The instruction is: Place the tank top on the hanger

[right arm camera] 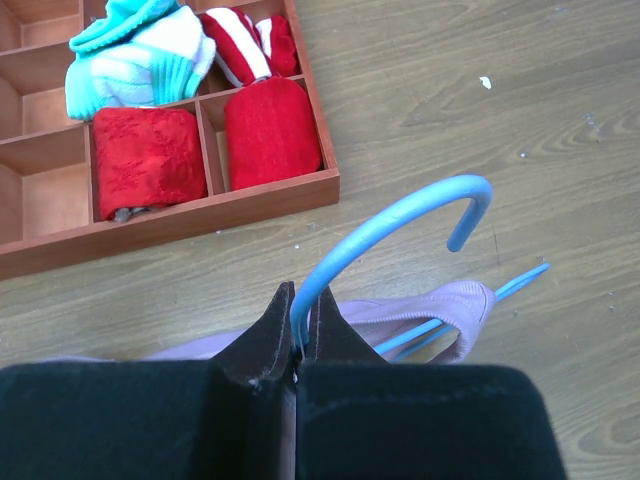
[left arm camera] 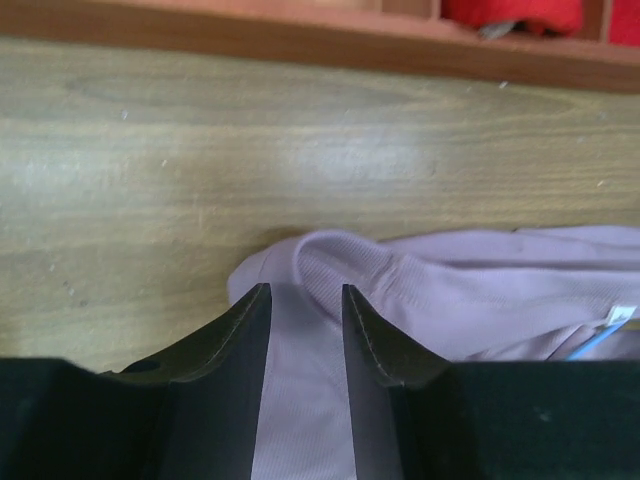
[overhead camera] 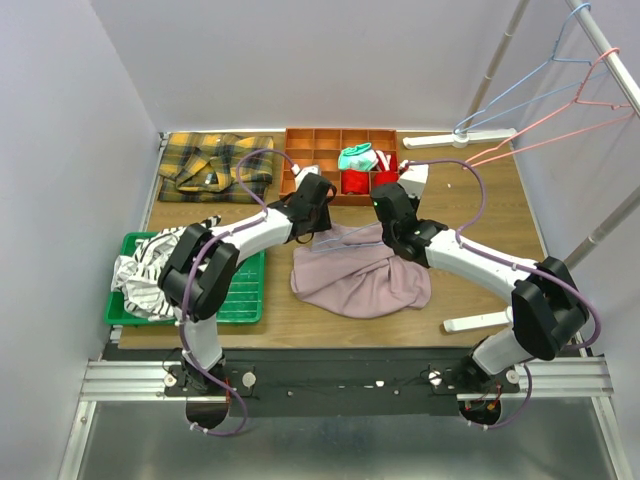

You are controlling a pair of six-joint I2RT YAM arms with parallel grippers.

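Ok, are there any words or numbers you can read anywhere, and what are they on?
No words, numbers or signs can be read in any view.
White tag on the tank top: too small and blurred to read.
The hanger and the wooden tray show no print.

One tank top (overhead camera: pixel 360 275), two blue hangers (right arm camera: pixel 450 188), one pink hanger (overhead camera: pixel 540 120), one green tray (overhead camera: pixel 245 295), one wooden organiser (overhead camera: pixel 300 135)

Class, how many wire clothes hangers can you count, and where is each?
3. One light-blue hanger, in the right gripper, partly inside the tank top; a second light-blue hanger and a pink hanger hang on the rail. More may be hidden.
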